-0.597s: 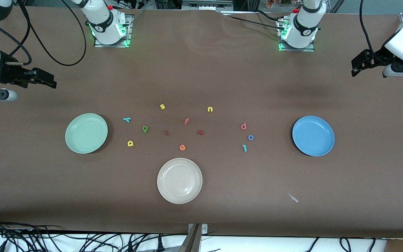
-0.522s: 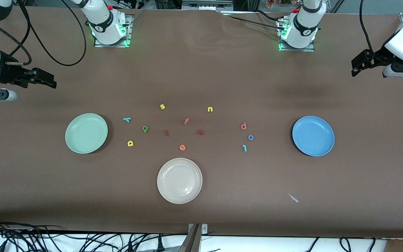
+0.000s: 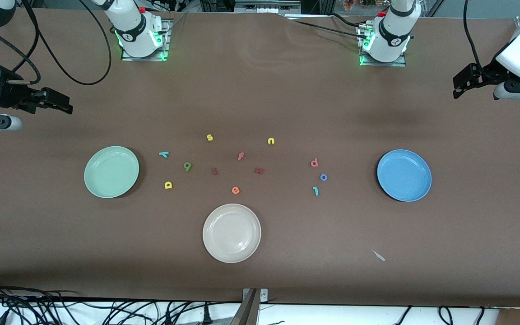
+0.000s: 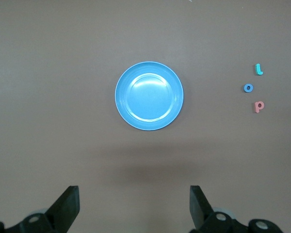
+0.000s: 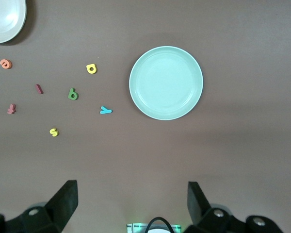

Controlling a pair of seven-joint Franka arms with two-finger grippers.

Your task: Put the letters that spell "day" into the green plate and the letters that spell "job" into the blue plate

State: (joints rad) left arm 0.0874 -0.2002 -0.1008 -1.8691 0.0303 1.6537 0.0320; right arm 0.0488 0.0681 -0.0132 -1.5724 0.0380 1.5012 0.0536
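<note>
On the brown counter (image 3: 260, 90), the green plate (image 3: 111, 172) is set at 9 o'clock and the blue plate (image 3: 404, 175) at 3 o'clock. The day letters (image 3: 187, 166) and the job letters (image 3: 323, 177) lie beside their own plates, except the d and the b, which need longer carries. The left hand (image 3: 457, 88) at 2 o'clock and the right hand (image 3: 63, 104) at 10 o'clock are held open and empty.

Green plate (image 3: 111, 172) lies toward right arm's end of table (image 3: 260, 90), blue plate (image 3: 404, 175) toward left arm's end; "a", "y" and (image 3: 168, 184) "b" near green plate, "j", "o" and "d" near blue plate; third plate (image 3: 231, 233) btwn them, nearest front camera.
</note>
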